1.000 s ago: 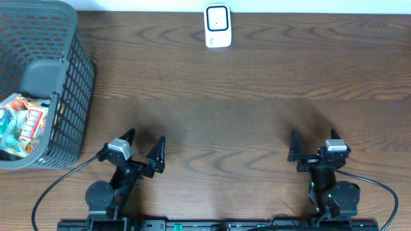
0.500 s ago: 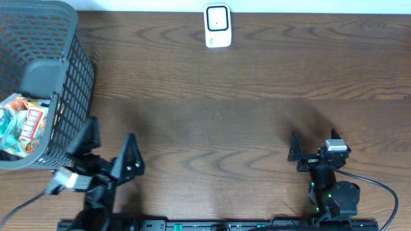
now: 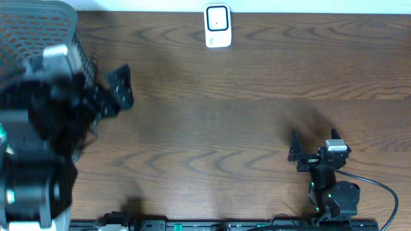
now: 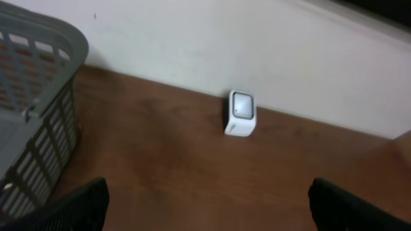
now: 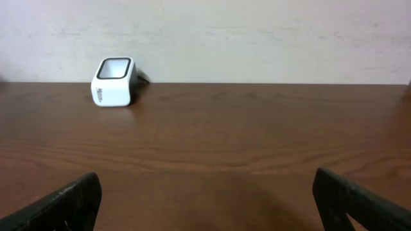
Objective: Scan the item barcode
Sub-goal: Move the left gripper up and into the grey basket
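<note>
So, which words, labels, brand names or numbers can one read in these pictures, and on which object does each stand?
No text here can be read.
On the white scanner: a faint grey mark low on its front, seen in the right wrist view, too small and blurred to read.
On the grey basket: no label shows.
On the table and the wall: no writing.
</note>
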`<state>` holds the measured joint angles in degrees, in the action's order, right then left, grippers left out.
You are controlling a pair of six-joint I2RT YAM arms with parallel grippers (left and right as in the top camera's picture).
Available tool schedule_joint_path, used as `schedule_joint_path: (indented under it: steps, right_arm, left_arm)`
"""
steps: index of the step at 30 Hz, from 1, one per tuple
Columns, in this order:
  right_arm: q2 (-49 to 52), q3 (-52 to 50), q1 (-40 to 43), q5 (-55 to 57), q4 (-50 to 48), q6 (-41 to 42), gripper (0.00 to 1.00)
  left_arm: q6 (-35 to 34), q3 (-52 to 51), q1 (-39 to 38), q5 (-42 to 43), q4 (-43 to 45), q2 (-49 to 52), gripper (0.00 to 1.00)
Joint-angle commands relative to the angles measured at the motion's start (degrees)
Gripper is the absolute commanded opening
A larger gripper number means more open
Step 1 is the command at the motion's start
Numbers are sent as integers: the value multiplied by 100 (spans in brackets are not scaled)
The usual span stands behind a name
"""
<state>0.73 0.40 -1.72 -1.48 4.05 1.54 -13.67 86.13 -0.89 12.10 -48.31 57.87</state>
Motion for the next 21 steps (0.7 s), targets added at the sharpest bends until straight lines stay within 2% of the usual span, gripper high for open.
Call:
schedule_joint_path:
  steps: [1, 4, 10, 13, 21]
  right_arm:
    - [-22, -4, 24, 28, 28, 55, 99]
    - [-24, -4, 24, 28, 28, 55, 99]
    - [-24, -4, 24, 26, 28, 52, 99]
    - [-24, -4, 24, 28, 28, 55, 99]
    - [-22, -4, 24, 28, 28, 55, 99]
  left_arm:
    - [560, 848, 4, 57, -260, 697, 98]
    - [595, 1910, 245, -341, -848, 1412, 98]
    - [409, 4426, 1132, -2094, -2253, 3209, 98]
    - [-155, 4638, 1698, -2267, -2208, 3665, 97]
    - [-146, 4592, 2656, -2271, -2378, 4275, 98]
